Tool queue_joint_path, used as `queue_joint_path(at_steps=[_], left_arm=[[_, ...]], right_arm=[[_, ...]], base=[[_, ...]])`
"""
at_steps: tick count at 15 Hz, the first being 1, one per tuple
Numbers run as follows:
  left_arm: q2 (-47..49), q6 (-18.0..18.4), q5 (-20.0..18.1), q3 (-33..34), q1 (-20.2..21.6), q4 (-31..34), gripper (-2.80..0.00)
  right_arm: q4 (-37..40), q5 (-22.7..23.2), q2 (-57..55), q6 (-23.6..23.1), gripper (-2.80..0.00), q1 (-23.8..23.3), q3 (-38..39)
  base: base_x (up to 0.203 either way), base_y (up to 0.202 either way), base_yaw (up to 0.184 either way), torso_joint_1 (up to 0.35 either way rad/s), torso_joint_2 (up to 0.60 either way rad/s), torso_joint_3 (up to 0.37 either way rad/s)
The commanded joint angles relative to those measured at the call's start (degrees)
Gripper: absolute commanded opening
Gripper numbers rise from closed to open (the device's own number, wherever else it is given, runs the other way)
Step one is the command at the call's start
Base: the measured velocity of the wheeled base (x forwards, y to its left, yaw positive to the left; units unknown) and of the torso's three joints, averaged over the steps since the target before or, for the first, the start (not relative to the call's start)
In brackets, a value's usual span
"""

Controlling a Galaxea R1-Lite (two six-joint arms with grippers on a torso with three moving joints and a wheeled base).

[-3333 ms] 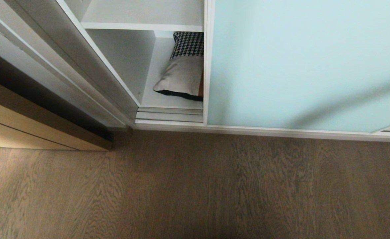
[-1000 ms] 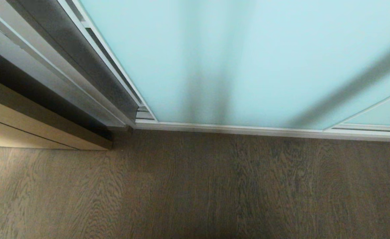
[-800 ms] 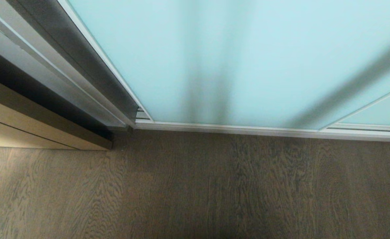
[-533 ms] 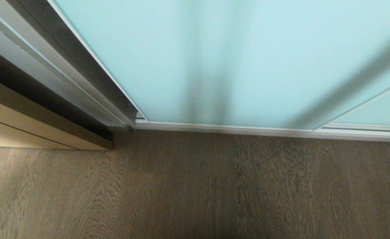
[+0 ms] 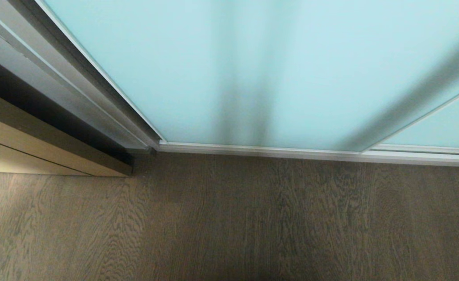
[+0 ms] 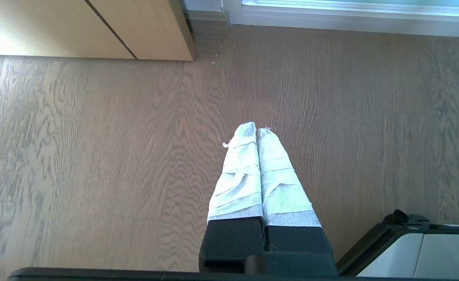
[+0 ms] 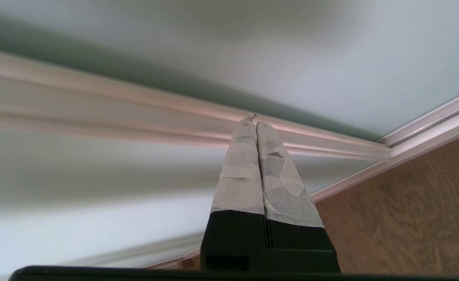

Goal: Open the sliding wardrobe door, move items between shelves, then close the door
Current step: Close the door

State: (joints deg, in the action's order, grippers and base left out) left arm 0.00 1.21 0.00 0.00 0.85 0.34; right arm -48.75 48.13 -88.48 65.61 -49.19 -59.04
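The sliding wardrobe door (image 5: 253, 70), frosted pale blue-green glass in a thin silver frame, fills the top of the head view. Its left edge meets the wardrobe's grey side post (image 5: 96, 89), so no opening shows. The items and the shelves are hidden behind it. Neither arm shows in the head view. In the right wrist view my right gripper (image 7: 256, 123) is shut and empty, its taped fingertips right at the door's silver frame strip (image 7: 136, 97); I cannot tell whether they touch it. My left gripper (image 6: 257, 130) hangs shut and empty over the floor, parked.
A tan wooden door (image 5: 38, 152) stands to the left of the wardrobe. Grey-brown wood-grain floor (image 5: 229, 218) lies in front. A second glass panel (image 5: 444, 128) overlaps behind the door at the right. A corner of my base (image 6: 417, 246) shows beside the left gripper.
The door has slid left across the opening, covering the cushion and shelves. Over the last second the narrow gap at the left post has closed.
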Motion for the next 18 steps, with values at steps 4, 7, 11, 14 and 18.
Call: queue_joint_path(at_steps=[4,7,11,14,18], left_arm=[[0.09,0.02,0.00,0.09,0.03,0.01,-2.80],[0.09,0.02,0.00,0.09,0.03,0.01,-2.80],[0.09,0.02,0.00,0.09,0.03,0.01,-2.80],[0.09,0.02,0.00,0.09,0.03,0.01,-2.80],[0.09,0.02,0.00,0.09,0.03,0.01,-2.80]], right_arm=[[-0.09,0.15,5.45,-8.58,-2.80,-2.09,0.22],[0.18,-0.52,13.91,-17.19,-2.80,-2.23,1.94],[3.80,-2.45,26.83,-31.29,-2.80,-2.28,8.35],[11.59,-4.55,36.59,-39.19,-2.80,-1.07,12.19],[25.73,-15.90,49.11,-50.90,-2.80,9.49,17.25]], base=[[0.000,0.000,0.000,0.000,0.00,0.000],[0.000,0.000,0.000,0.000,0.00,0.000],[0.000,0.000,0.000,0.000,0.00,0.000],[0.000,0.000,0.000,0.000,0.00,0.000],[0.000,0.000,0.000,0.000,0.00,0.000]])
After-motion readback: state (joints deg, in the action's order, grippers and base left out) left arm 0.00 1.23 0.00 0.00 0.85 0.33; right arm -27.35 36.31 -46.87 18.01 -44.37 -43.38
